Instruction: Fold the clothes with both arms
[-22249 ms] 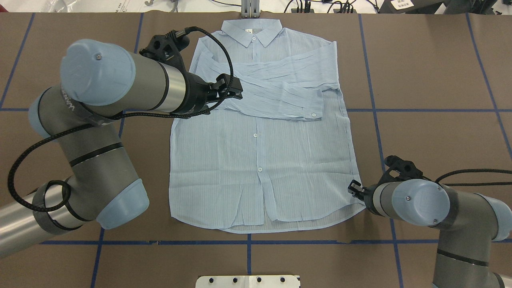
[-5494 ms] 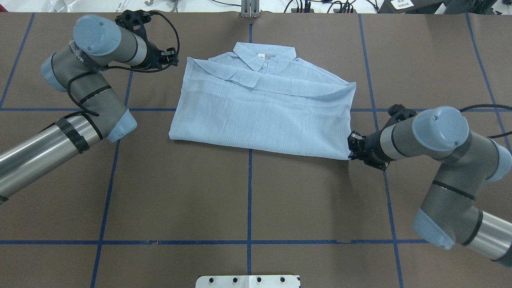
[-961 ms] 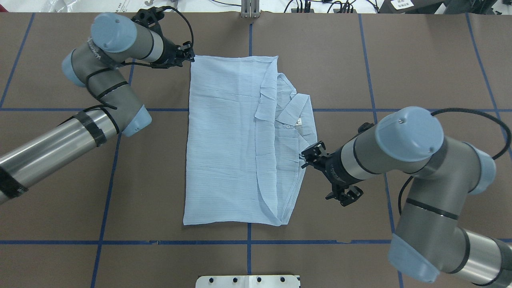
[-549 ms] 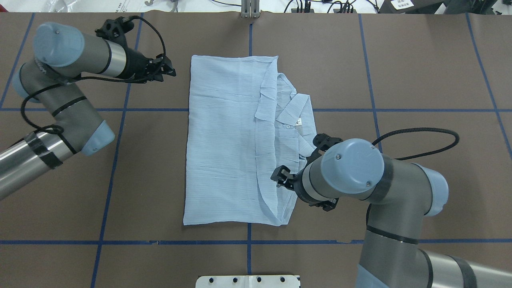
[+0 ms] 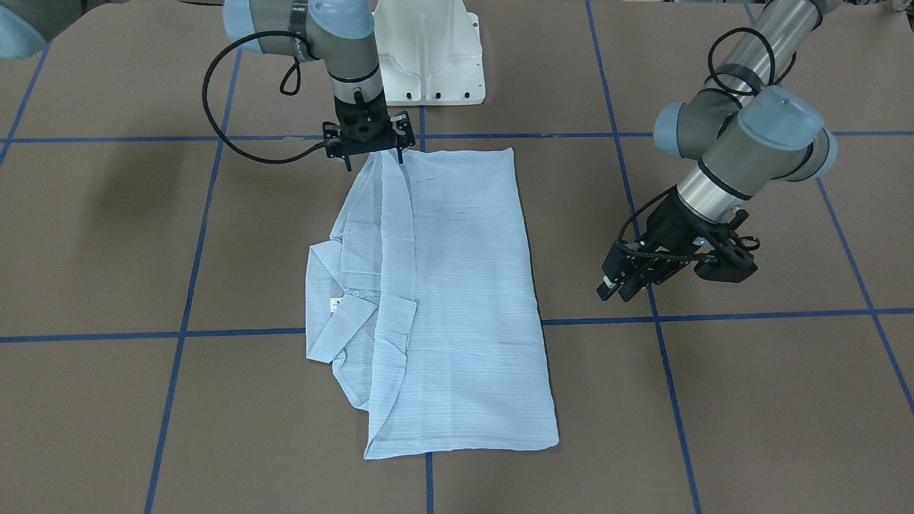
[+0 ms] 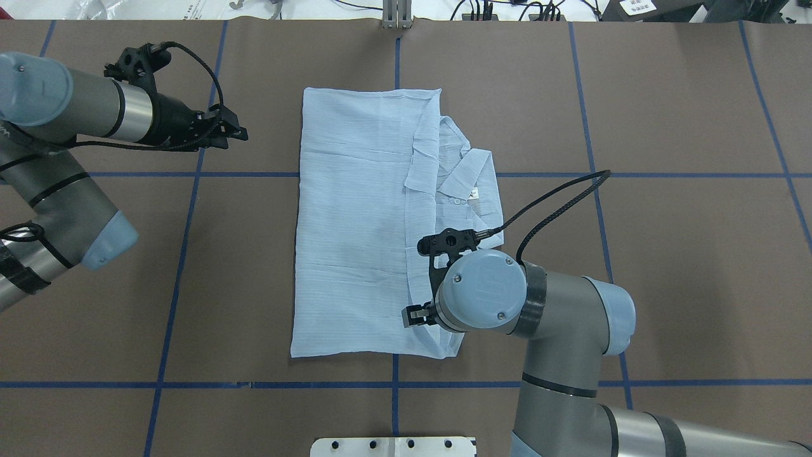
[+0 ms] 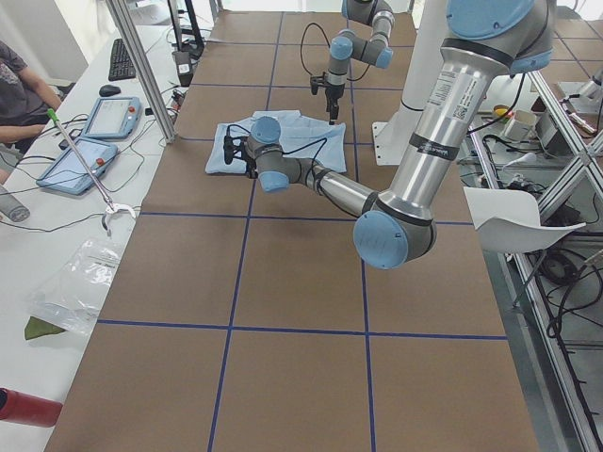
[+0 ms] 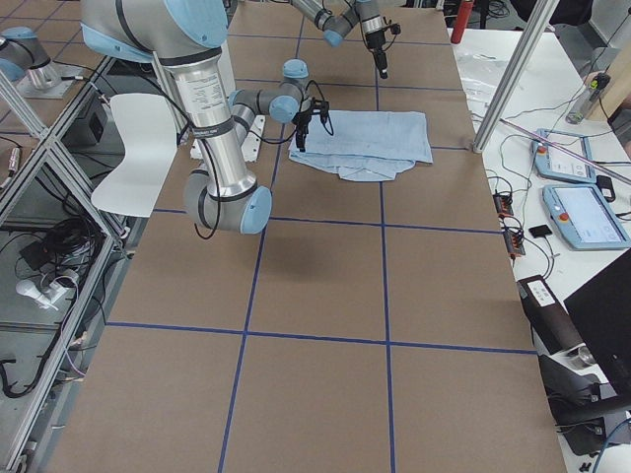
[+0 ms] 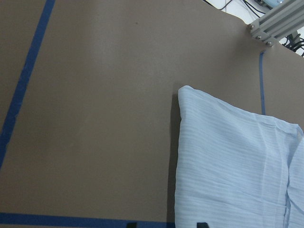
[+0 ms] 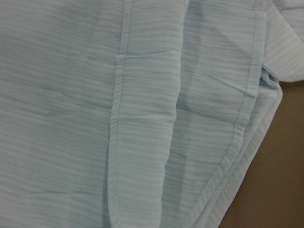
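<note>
The pale blue striped shirt point(image 6: 355, 222) lies folded into a long rectangle mid-table, its collar point(image 6: 469, 174) poking out along the right edge. My right arm point(image 6: 482, 289) points straight down over the shirt's near right corner. In the front-facing view the right gripper point(image 5: 375, 163) stands open, its fingers either side of the folded edge. The right wrist view is filled with cloth point(image 10: 95, 95) and hems, and no fingertips show in it. My left gripper point(image 6: 240, 133) is open and empty, well left of the shirt's far left corner point(image 9: 187, 92).
Blue tape lines point(image 6: 184, 254) grid the brown table top. The white pedestal base point(image 5: 428, 57) sits at the robot's edge. A metal post point(image 6: 396, 13) stands at the far edge. Tablets point(image 7: 104, 118) and a seated person point(image 7: 24, 89) are on the operators' side.
My left gripper came off the shirt's far left corner and drew back to the left. The right arm swung in from the right to stand over the shirt's near right corner.
</note>
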Robot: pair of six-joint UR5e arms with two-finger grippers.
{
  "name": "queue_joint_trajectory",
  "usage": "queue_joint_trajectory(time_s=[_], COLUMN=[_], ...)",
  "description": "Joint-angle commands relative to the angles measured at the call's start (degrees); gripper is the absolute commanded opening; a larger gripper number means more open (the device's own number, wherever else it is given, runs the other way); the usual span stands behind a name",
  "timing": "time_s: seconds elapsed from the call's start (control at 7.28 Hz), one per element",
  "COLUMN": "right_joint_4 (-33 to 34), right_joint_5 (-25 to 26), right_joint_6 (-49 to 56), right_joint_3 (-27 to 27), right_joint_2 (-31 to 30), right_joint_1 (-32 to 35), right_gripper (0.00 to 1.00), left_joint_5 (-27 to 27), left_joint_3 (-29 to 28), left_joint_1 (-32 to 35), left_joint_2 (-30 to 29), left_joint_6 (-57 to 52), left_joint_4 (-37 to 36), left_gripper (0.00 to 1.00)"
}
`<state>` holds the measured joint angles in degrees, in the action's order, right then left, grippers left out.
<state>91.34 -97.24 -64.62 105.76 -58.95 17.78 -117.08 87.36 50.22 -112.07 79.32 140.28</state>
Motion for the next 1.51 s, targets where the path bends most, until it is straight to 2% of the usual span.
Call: queue_joint_trajectory(time_s=[0.0, 0.14, 0.69, 0.82, 1.24, 1.37], right_joint_4=[0.9, 0.9, 1.4, 1.6, 1.6, 1.6], right_joint_5=[1.1, 1.5, 2.1, 2.1, 2.2, 2.4], right_joint_6=[9.1, 9.1, 10.2, 10.3, 11.8, 11.5], right_joint_3=[-2.6, -5.7, -5.5, -4.6, 4.6, 4.9], right_joint_2=[2.4, 4.8, 1.7, 1.1, -10.1, -11.9], right_joint_1=[-0.2, -0.2, -0.5, 0.1, 1.5, 1.5], right_gripper=[1.00, 1.00, 1.00, 1.00, 1.00, 1.00], left_joint_5=[-0.2, -0.2, -0.2, -0.3, -0.3, -0.5], left_joint_3=[0.2, 0.2, -0.1, 0.0, 0.2, 0.8], left_joint_1=[0.1, 0.1, 0.1, 0.1, 0.1, 0.3], left_joint_2=[0.4, 0.4, 0.3, 0.3, 0.2, 0.2], left_joint_6=[0.1, 0.1, 0.1, 0.2, 1.1, 1.1], left_joint_4=[-0.1, -0.1, -0.5, -0.5, -0.6, -1.4], left_gripper=[0.51, 0.51, 0.51, 0.51, 0.51, 0.51])
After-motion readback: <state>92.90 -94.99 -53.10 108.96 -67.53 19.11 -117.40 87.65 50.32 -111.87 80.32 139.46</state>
